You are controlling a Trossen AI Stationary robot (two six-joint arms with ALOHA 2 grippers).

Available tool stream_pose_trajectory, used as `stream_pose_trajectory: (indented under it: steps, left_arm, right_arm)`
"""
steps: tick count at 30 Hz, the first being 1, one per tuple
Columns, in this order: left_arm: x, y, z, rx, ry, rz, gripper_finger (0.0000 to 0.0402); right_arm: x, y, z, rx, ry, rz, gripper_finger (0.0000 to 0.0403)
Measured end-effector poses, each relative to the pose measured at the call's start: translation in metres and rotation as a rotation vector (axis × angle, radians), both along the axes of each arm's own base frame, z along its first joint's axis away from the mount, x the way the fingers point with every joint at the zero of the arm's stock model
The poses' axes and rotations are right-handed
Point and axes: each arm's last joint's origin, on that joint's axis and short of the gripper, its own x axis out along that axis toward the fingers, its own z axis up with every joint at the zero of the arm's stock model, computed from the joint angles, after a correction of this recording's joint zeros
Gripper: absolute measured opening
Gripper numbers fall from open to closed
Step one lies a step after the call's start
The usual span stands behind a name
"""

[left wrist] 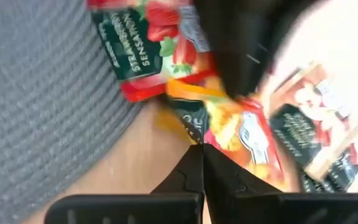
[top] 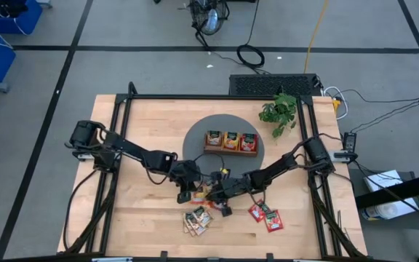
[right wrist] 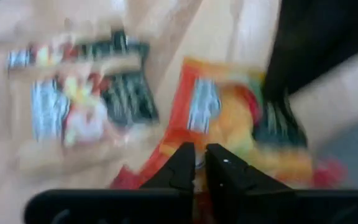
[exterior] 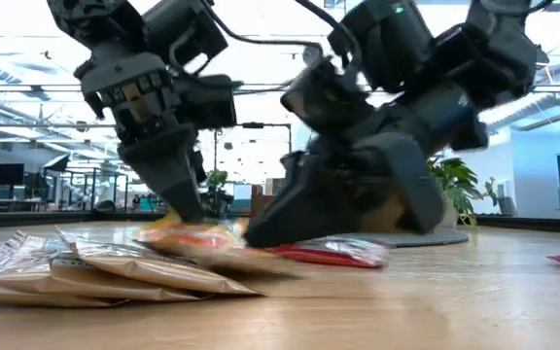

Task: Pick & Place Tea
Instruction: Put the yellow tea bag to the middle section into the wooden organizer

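**Two hands converge on one orange sachet**

Both hands meet at a small pile of tea sachets near mid-surface. The left hand (left wrist: 202,151) has its fingers pressed together, tips at the edge of the orange sachet (left wrist: 244,134); whether the edge is pinched cannot be told. The right hand (right wrist: 199,157) shows a narrow gap between its fingers, directly over the same sachet, with a red sachet (exterior: 333,254) just beyond.

Recommended procedure: let only one hand lift. Confirm a single sachet is gripped before raising, and withdraw the other hand clear first.

The wooden surface (top: 144,124) carries a tray (top: 230,141) on a grey mat, ahead of both hands, and a plant (top: 281,111). More sachets lie beside each hand. An open workshop lies behind.
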Motion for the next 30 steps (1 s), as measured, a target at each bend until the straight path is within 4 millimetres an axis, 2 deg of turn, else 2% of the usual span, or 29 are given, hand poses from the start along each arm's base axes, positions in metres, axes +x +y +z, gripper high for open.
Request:
stream_pose_trajectory:
  steps: [4, 9, 13, 18, 21, 24, 30]
  left_arm:
    - [-0.007, -0.004, 0.022, 0.058, -0.061, 0.003, 0.0003]
    - [-0.023, -0.012, 0.056, 0.171, -0.155, 0.051, 0.0002]
    - [-0.035, -0.026, 0.079, 0.342, -0.278, 0.047, 0.0002]
    - [-0.043, -0.05, 0.086, 0.561, -0.392, 0.015, 0.0001]
    - [-0.041, -0.057, 0.09, 0.584, -0.464, 0.068, 0.0001]
    - [-0.041, -0.06, 0.088, 0.606, -0.465, 0.063, 0.0001]
    - [-0.033, -0.065, 0.081, 0.657, -0.498, 0.085, 0.0001]
  right_arm:
    - [-0.008, 0.006, 0.025, -0.012, -0.026, 0.041, 0.0077]
    - [-0.022, 0.016, 0.069, -0.032, -0.167, 0.046, 0.0128]
    - [-0.04, 0.017, 0.081, -0.085, -0.216, -0.046, 0.0153]
    - [-0.062, 0.01, 0.087, -0.112, -0.342, -0.193, 0.0167]
    - [-0.075, 0.004, 0.091, -0.08, -0.451, -0.216, 0.0171]
    - [-0.084, 0.0, 0.098, -0.053, -0.556, -0.222, 0.0173]
    - [-0.085, -0.001, 0.108, -0.065, -0.583, -0.221, 0.0169]
